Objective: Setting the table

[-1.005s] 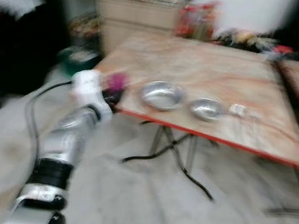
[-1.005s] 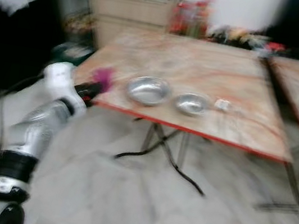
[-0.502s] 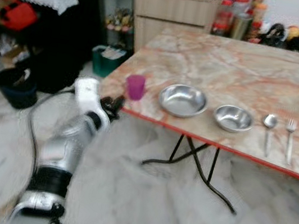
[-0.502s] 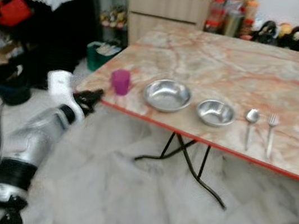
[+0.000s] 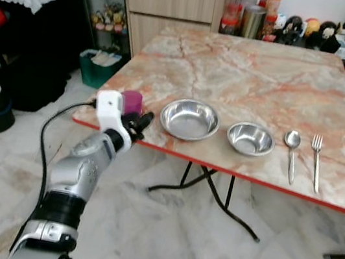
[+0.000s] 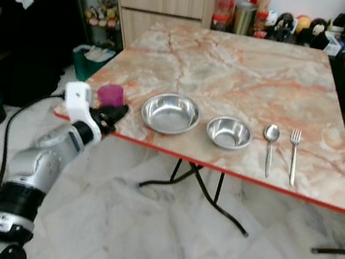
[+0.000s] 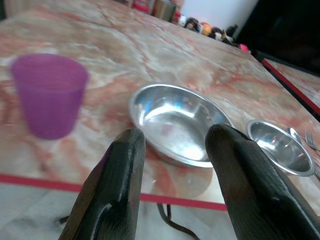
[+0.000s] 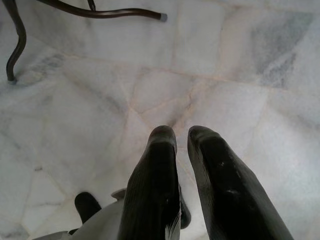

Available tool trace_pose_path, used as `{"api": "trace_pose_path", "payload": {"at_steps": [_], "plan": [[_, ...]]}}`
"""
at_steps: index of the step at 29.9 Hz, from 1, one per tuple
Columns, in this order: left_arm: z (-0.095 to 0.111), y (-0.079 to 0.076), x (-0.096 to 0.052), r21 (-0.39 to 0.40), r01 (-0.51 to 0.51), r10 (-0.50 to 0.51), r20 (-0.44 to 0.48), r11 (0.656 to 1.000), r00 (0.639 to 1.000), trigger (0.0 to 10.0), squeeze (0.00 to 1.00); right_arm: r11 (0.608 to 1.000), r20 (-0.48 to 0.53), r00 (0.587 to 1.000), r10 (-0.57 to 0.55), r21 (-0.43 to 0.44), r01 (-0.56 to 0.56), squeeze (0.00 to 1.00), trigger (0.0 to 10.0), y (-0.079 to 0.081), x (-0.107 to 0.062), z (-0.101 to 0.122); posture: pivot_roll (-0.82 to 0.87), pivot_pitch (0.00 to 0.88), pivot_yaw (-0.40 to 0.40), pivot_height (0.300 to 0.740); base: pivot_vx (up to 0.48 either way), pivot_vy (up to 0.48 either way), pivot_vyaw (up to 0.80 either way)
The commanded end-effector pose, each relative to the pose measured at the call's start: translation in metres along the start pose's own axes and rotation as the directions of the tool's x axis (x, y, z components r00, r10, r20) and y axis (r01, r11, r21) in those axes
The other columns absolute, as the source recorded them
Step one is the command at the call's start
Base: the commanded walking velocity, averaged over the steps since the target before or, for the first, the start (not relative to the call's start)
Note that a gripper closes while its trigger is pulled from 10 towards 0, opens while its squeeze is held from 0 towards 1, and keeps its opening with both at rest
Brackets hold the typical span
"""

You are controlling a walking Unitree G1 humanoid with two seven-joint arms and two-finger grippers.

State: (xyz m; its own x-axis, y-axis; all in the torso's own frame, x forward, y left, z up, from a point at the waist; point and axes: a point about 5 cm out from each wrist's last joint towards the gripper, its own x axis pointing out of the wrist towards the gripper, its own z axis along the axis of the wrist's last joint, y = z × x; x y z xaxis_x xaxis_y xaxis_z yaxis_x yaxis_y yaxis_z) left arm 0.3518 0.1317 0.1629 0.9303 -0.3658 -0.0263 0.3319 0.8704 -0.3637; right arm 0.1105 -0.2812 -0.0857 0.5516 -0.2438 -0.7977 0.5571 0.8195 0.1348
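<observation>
The 2 head views look forward and down from above at the bench (image 5: 253, 76), filling the upper right of the frame. Left wrist view sits low, close to the bench edge, sharing both bowls. Right wrist view faces the floor (image 8: 225, 75).

Bench (image 5: 253, 76): glossy marble-pattern top, red edge.
Bowls (image 5: 189, 119): shiny polished metal.
Cup (image 7: 48, 95): matt purple plastic.
My jaws: smooth black.

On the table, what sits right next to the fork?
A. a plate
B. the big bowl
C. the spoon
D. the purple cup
C: the spoon lies just beside the fork, both at the end of the row, while the cup stands at the far other end by the left gripper.
</observation>
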Motion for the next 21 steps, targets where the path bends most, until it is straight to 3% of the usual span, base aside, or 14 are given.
{"api": "trace_pose_path", "payload": {"at_steps": [1,4,8,17,21], "plan": [[0.0023,0.0085,-0.0035,0.000,-0.024,0.024,0.004,1.000,1.000,10.0,0.00,1.000,0.000,1.000,-0.003,0.005,0.003,0.00,10.0,0.0008,0.0000,-0.0011,0.10,0.000,0.033,0.740,0.000,0.000,0.00],[0.0017,0.0091,-0.0038,0.001,-0.026,0.026,-0.001,1.000,1.000,10.0,0.00,1.000,-0.002,1.000,-0.004,0.005,0.004,0.00,10.0,0.0006,0.0000,-0.0012,0.10,0.000,0.033,0.740,0.000,0.000,0.00],[0.0010,0.0103,-0.0043,0.000,-0.035,0.035,-0.005,0.999,0.999,10.0,0.00,1.000,0.004,1.000,-0.003,0.012,0.003,0.00,10.0,0.0004,-0.0001,-0.0008,0.10,0.000,0.030,0.740,0.000,0.326,-0.70],[0.0020,0.0093,-0.0046,0.007,-0.032,0.032,-0.002,0.999,0.999,10.0,0.00,1.000,0.009,1.000,-0.005,0.007,0.005,0.00,10.0,0.0002,-0.0001,-0.0001,0.11,0.000,0.029,0.740,0.000,0.347,0.00],[0.0038,0.0081,-0.0041,0.009,-0.028,0.028,0.003,1.000,1.000,10.0,0.00,1.000,0.002,1.000,-0.005,0.012,0.005,0.00,10.0,0.0006,0.0001,-0.0008,0.11,0.000,0.032,0.740,0.000,0.350,-0.68]]}}
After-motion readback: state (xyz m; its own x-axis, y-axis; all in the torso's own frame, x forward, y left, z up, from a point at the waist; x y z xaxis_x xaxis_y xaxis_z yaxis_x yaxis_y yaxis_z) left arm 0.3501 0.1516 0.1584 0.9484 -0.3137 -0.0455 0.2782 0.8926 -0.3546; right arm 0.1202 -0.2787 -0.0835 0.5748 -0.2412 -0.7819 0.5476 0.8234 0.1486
